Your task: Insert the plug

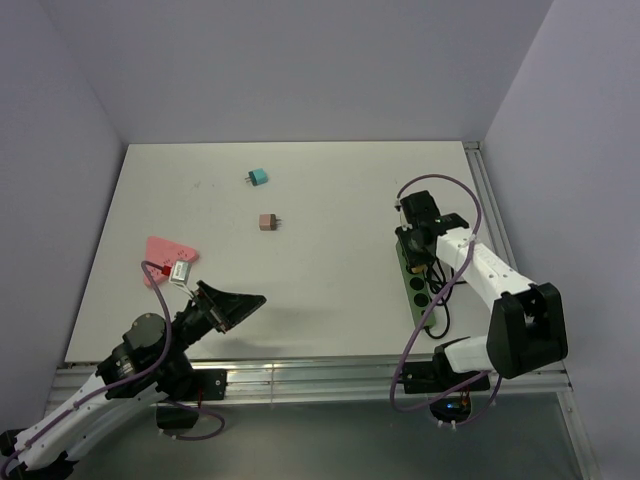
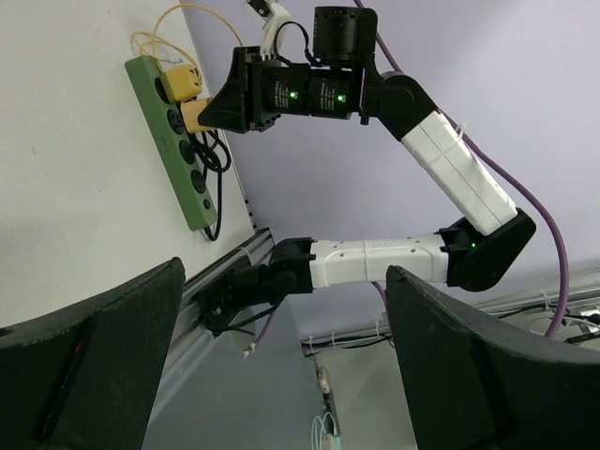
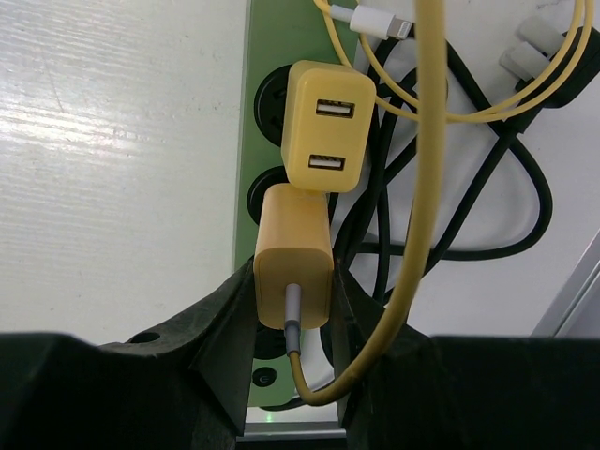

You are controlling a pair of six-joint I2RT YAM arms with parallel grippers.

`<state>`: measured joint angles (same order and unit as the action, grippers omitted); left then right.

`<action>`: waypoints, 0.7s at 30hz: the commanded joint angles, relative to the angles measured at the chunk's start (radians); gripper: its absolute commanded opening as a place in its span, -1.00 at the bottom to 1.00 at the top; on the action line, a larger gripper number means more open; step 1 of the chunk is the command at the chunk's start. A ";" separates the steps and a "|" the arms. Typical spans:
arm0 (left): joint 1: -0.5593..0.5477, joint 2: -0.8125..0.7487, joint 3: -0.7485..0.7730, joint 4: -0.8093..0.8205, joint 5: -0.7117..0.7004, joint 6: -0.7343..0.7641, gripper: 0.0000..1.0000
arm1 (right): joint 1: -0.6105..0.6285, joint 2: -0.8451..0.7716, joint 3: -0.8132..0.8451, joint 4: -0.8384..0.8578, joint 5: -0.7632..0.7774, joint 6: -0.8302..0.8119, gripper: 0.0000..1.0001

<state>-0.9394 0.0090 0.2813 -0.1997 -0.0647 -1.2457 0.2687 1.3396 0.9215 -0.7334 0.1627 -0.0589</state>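
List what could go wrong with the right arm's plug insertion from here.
1. The plug, held by the right gripper, appears to butt against the charger next to it. It may catch there and not seat in the strip.
2. Its pins are hidden, so alignment cannot be checked.
3. The yellow cable loops past the gripper. It might snag on retreat and tug the plug out.

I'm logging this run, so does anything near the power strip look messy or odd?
Beside the green plastic power strip, a thick yellow cable and black cords lie tangled, and the yellow one drapes over the right claw gripping the yellow charger plug.
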 commanded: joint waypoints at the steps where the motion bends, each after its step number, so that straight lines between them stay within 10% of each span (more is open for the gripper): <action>1: 0.001 -0.127 0.001 0.045 0.022 -0.005 0.86 | 0.001 0.030 0.022 -0.001 0.001 0.008 -1.00; 21: 0.001 -0.138 0.022 0.013 0.006 0.008 0.86 | -0.039 0.200 0.002 0.029 0.038 -0.027 -1.00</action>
<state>-0.9394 0.0090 0.2806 -0.2031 -0.0643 -1.2453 0.2691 1.4429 0.9646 -0.7448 0.1925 -0.0463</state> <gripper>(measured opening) 0.932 0.392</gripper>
